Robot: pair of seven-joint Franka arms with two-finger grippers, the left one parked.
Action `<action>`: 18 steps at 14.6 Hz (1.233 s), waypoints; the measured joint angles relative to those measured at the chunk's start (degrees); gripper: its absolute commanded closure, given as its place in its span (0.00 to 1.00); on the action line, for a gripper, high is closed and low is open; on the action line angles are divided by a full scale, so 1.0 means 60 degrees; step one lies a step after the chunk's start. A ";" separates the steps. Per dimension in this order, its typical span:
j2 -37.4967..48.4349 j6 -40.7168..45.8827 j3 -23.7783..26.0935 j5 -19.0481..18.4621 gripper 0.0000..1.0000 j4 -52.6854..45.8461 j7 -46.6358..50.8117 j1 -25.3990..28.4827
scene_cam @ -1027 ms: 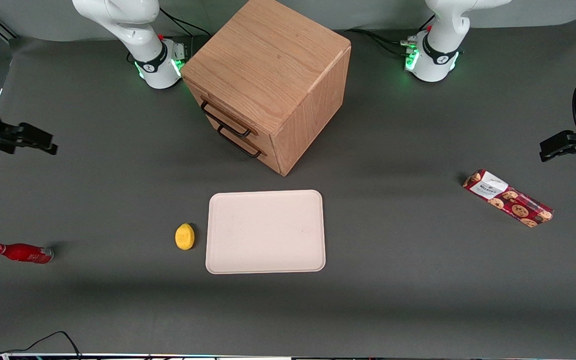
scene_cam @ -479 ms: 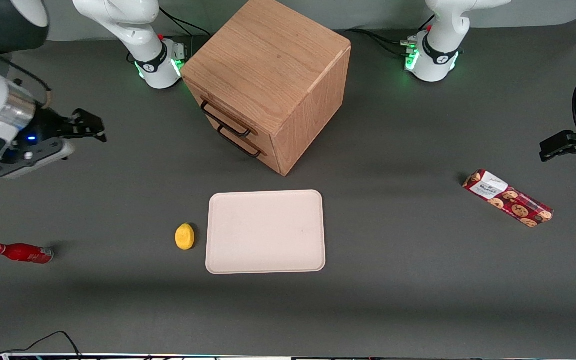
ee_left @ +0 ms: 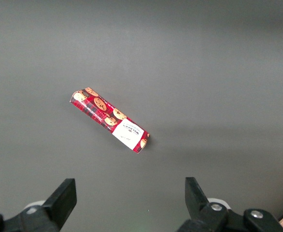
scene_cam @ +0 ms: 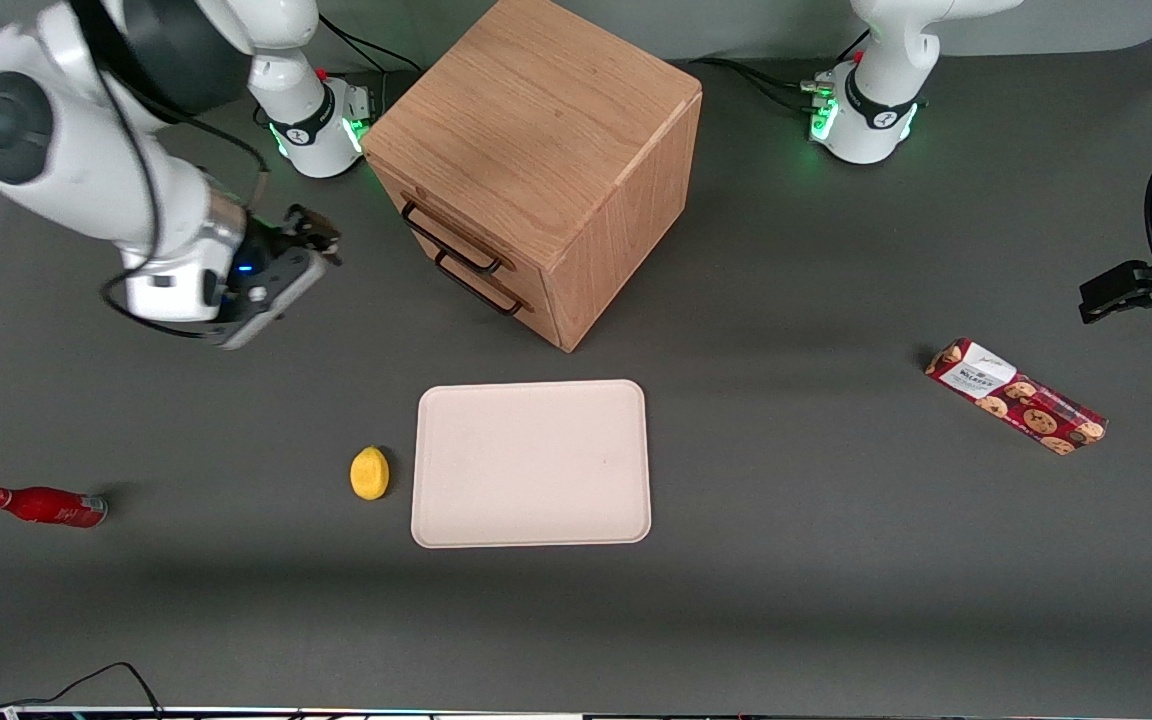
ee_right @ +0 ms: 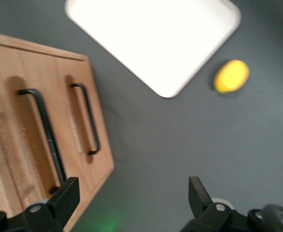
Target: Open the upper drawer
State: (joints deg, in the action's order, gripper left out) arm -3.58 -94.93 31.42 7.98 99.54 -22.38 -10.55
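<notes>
The wooden cube cabinet [scene_cam: 546,130] stands at the table's back, both drawers shut. The upper drawer [scene_cam: 433,220] has a thin black bar handle [scene_cam: 451,242]; the like lower drawer [scene_cam: 484,290] sits under it. My right gripper [scene_cam: 316,230] hovers in front of the drawers, a short gap from them, open and empty. In the right wrist view the upper drawer [ee_right: 21,145] with its handle [ee_right: 44,135] lies close by one finger [ee_right: 64,195], and the lower drawer's handle [ee_right: 87,118] is nearer the cabinet's base. The gripper [ee_right: 132,198] touches nothing.
A cream tray [scene_cam: 531,463] lies nearer the front camera than the cabinet, with a lemon [scene_cam: 369,473] beside it. A red bottle [scene_cam: 41,506] lies toward the working arm's end. A cookie box [scene_cam: 1016,396] lies toward the parked arm's end.
My right arm has swung in from the table's end toward the cabinet's drawer front. The gripper stays open. Nothing else moved.
</notes>
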 measured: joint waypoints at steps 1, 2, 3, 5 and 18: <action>-0.0001 -0.0156 0.0100 0.0175 0.00 0.0184 -0.0143 -0.0006; -0.0001 -0.0276 0.0219 0.0261 0.00 0.0345 -0.0239 -0.0008; 0.0000 -0.0365 0.0362 0.0292 0.00 0.0501 -0.0283 -0.0008; 0.0002 -0.0647 0.0641 0.0368 0.00 0.0866 -0.0495 -0.0006; 0.0045 -0.2243 0.1302 0.1317 0.00 0.2639 -0.0872 0.0001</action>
State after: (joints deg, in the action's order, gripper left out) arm -3.31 -108.39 39.23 15.88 115.37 -27.61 -10.54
